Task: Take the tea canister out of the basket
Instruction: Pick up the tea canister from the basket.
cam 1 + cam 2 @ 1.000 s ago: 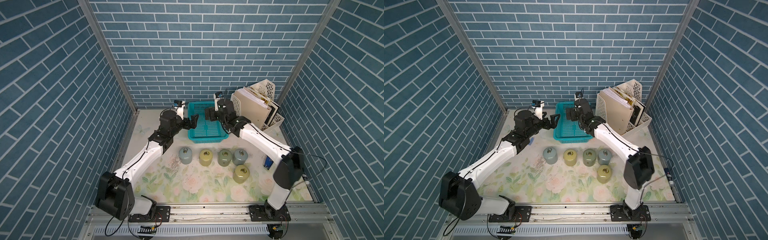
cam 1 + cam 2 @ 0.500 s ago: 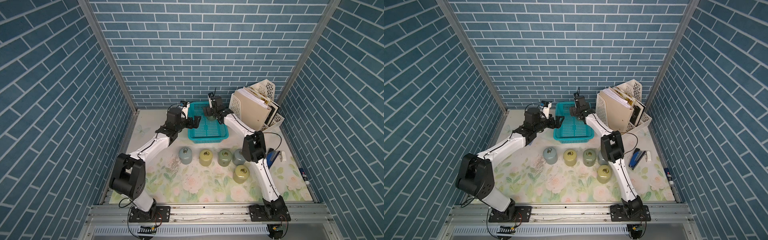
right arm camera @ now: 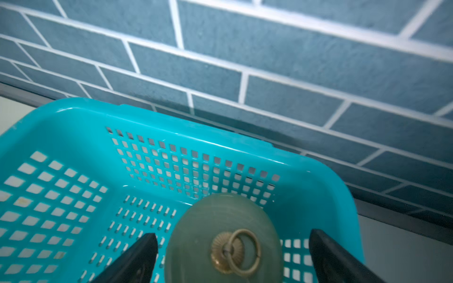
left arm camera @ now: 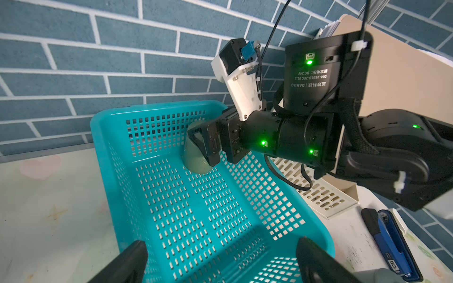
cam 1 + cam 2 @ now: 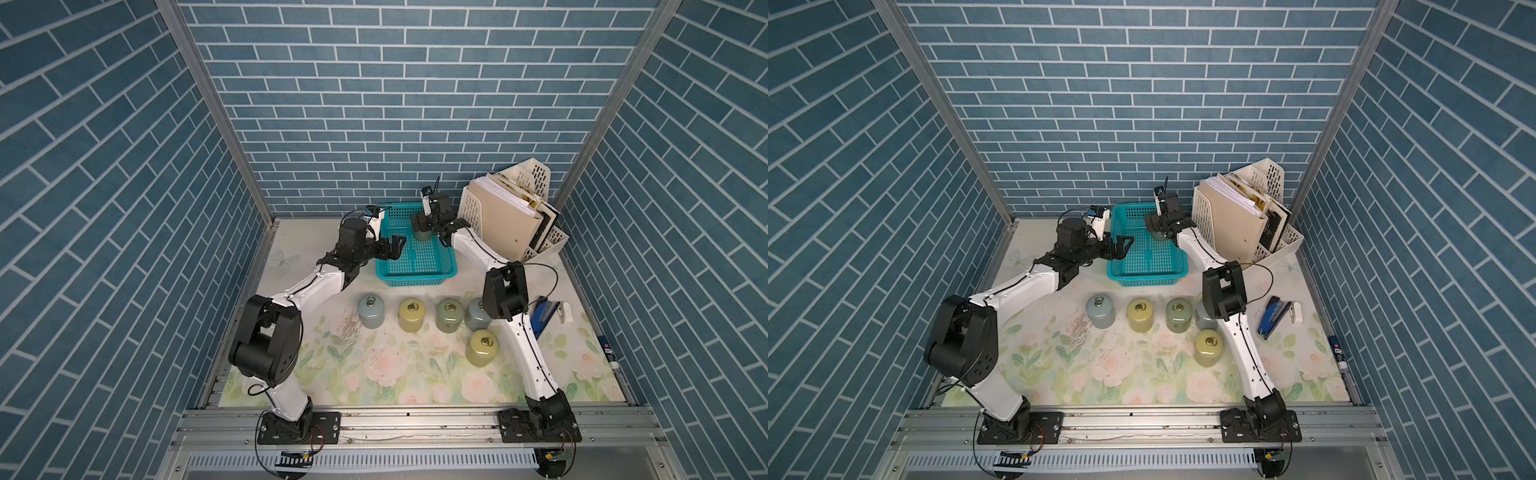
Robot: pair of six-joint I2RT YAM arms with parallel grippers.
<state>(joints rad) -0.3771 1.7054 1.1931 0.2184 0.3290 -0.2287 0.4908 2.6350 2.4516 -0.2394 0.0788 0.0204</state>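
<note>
Right tool (image 3: 232, 235) was spread wide and reached down into basket (image 3: 171, 132), one finger on each side of canister (image 3: 220, 245), neither touching it. Canister stood upright on the basket floor in a corner, right between that tool's fingers. Left tool (image 4: 220, 245) was also wide open at the basket's rim, canister well ahead of it.

The basket (image 3: 73, 117) is showing glossy teal plastic. Inside it, the tea canister (image 3: 220, 218) is looking matt green, its ring pull (image 3: 229, 252) gleaming like brassy metal. Beside the basket, the file holder (image 5: 471, 212) is looking matt cream plastic.
</note>
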